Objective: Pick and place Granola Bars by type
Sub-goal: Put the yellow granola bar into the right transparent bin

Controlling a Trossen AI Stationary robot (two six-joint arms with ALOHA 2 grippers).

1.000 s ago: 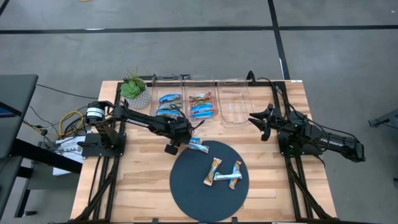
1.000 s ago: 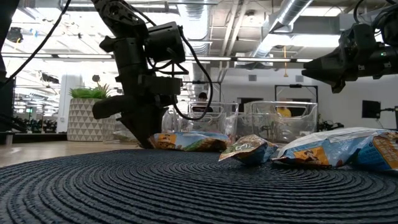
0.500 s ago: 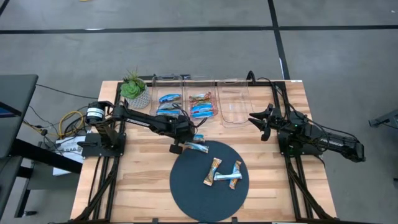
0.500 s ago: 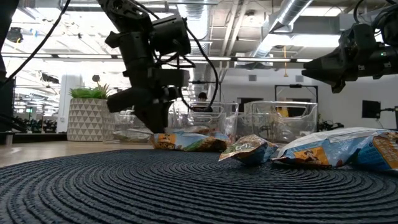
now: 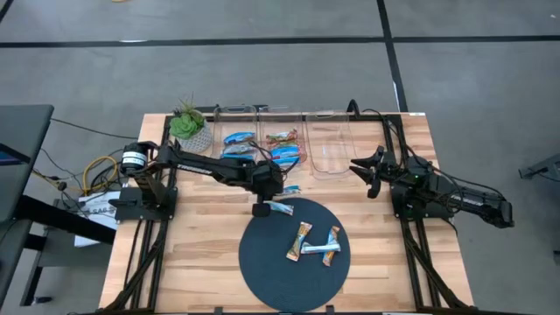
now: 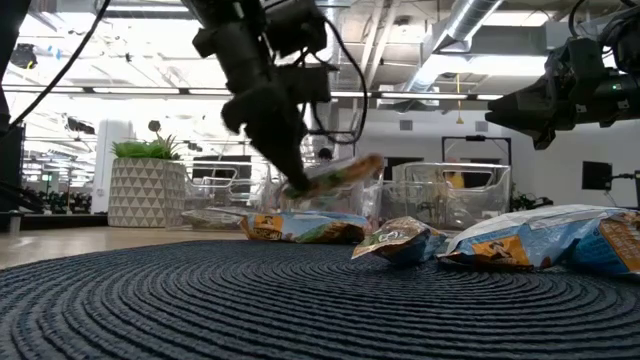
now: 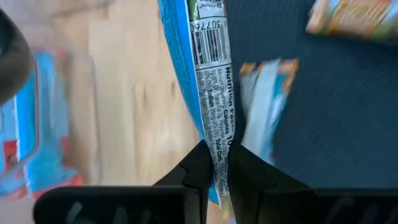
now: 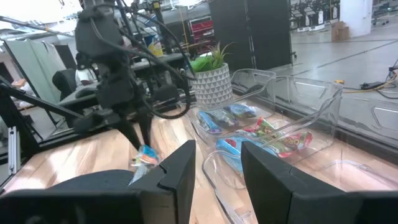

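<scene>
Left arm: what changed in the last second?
The left hand closed on a bar at the mat's far edge and lifted it clear, swinging toward the bins. One bar stays on the mat there. The three other bars on the mat have not moved, and the right hand stays parked, open, beside the empty bin.
</scene>
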